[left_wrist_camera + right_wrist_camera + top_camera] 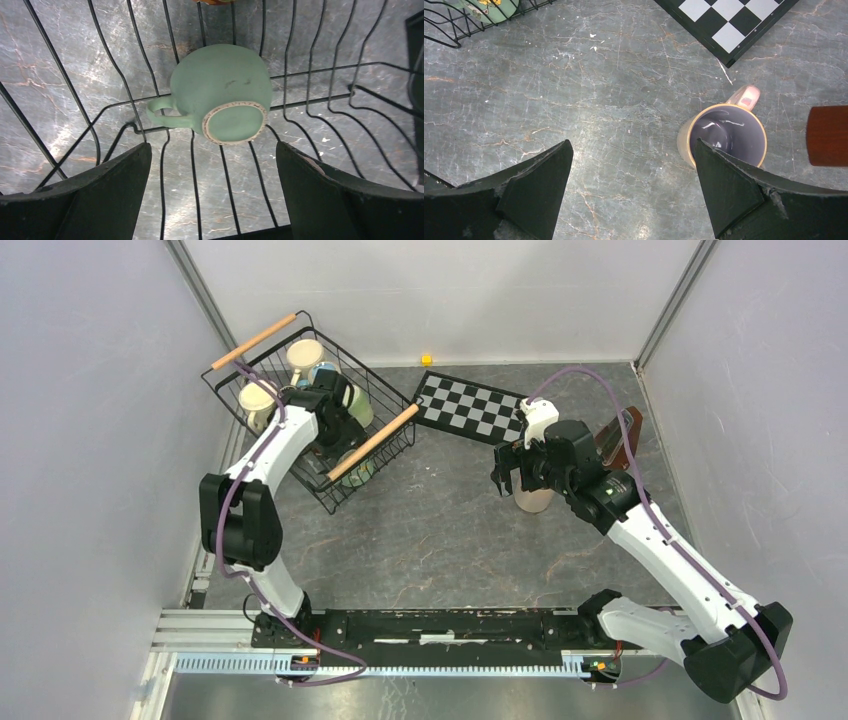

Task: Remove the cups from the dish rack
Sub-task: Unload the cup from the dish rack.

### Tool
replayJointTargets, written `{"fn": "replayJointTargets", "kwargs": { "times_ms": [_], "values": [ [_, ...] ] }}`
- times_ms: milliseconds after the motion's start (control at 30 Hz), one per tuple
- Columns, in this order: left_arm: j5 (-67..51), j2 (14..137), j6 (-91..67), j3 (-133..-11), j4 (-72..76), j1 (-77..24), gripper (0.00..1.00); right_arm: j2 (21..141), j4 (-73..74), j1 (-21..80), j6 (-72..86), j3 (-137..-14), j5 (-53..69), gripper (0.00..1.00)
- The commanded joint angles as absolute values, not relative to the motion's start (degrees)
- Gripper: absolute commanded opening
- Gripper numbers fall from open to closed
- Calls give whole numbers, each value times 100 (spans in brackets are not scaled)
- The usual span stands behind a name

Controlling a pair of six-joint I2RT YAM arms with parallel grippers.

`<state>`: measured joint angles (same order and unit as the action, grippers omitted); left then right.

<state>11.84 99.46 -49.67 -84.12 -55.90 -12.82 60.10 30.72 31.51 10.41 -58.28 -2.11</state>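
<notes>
The black wire dish rack (372, 443) sits at the far left of the grey marbled table (440, 540), and the left gripper (212, 165) hangs down inside it with its fingers spread wide and nothing between them. Directly under it, a light green mug (220, 85) lies tipped on its side on the rack's wires, its unglazed base turned toward the wrist camera and its handle pointing left. From above I can see two cream mugs (257, 397) at the rack's far-left side and a teal one (325, 372) just beside them; more green shows to the right of the arm, which hides part of the rack. Over on the right, a beige-pink mug (724, 140) stands upright on the table, out of the rack, near the checkered board (470, 405) and the brown metronome (620, 440). The right gripper (633, 150) hovers above it, jaws wide apart and empty, one finger overlapping the mug's rim in the wrist view; I cannot tell if they touch.
</notes>
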Motion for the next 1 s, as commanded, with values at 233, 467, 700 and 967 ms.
{"fn": "replayJointTargets", "kwargs": {
  "times_ms": [233,467,700,967],
  "values": [
    [1151,9573,-6761,-8000,-5142,-1248,100,5932,2864,3190,1037,-5744,-95,98],
    [1276,9710,-7242,-7926,-5084,-1248,100,5898,2895,3184,979,-5753,-99,98],
    [1303,9954,-7462,-7968,-4978,-1247,100,5878,2922,3190,917,-5756,-88,98],
    [1807,10170,-7594,-8119,-5275,-1248,100,5931,2926,3186,862,-5783,-62,98]
  ]
}}
